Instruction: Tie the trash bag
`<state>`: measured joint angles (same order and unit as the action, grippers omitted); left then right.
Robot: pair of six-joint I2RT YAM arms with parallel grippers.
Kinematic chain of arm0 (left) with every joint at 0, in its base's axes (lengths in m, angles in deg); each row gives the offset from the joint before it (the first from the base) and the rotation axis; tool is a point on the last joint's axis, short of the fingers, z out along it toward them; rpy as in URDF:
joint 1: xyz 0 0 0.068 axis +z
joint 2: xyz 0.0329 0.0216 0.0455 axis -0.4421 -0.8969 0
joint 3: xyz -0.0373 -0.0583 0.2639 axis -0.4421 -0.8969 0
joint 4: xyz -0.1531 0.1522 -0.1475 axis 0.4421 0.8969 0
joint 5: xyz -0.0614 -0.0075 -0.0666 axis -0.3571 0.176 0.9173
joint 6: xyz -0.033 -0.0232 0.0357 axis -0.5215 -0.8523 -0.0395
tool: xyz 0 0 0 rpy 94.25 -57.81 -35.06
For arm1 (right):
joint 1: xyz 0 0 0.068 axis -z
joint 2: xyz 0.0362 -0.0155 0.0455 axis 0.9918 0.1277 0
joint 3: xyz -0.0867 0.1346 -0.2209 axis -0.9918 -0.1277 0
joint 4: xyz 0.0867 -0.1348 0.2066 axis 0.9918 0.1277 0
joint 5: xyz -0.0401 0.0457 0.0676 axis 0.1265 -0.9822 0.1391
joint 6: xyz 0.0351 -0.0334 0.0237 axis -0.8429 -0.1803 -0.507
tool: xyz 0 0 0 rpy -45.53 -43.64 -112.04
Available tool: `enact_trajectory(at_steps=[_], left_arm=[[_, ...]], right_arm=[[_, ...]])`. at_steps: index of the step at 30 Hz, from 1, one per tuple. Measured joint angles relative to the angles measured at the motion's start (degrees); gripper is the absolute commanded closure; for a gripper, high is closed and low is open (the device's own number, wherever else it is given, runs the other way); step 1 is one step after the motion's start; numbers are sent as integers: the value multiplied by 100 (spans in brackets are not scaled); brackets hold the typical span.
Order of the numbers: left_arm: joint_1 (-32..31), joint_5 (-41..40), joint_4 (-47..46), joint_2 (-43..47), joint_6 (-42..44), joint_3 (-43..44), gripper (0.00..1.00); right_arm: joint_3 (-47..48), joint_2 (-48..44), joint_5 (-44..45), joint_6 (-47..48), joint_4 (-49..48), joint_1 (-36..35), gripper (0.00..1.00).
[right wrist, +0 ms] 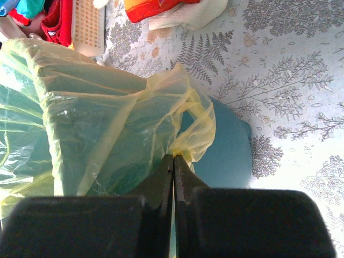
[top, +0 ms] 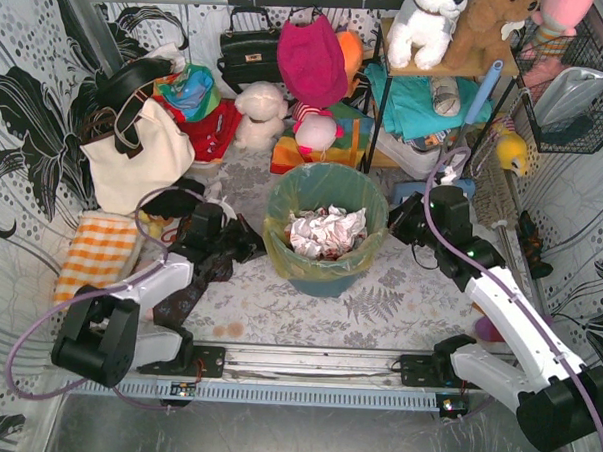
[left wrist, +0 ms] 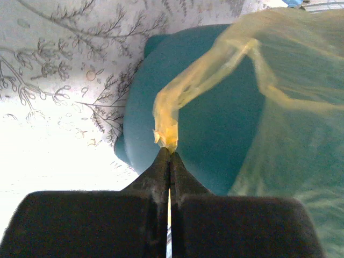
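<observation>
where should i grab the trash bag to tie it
Take the trash bag by the slack rim draped over the teal bucket, pinching from outside on opposite sides: it bunches into thin tails. The left hand and right hand each pinch one.

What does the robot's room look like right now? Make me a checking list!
Surface: table with leaf pattern, a few brownish stains.
Job's things: yellow trash bag lines the teal bucket; crumpled paper inside.
Clutter: tote bag, checked cloth, plush toys behind the bucket.
Grippers: left fingers and right fingers each shut on a pinch of the bag's edge, on opposite sides.
Cables: purple cable loops along each arm.
Surroundings: patterned walls, shelf, wire basket.
</observation>
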<state>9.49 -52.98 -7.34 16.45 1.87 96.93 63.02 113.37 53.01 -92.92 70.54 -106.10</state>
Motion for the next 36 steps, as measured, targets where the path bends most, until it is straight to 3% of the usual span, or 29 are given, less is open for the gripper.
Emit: enact_trajectory(at_steps=[19,36], left_arm=[[-4,-1126,2861,1661,763,1038,100],[-4,-1596,3866,2046,977,2321,100]], right_arm=[[-317,-1189,352,2,1163,-4,100],[293,-1606,254,179,1440,-4,100]])
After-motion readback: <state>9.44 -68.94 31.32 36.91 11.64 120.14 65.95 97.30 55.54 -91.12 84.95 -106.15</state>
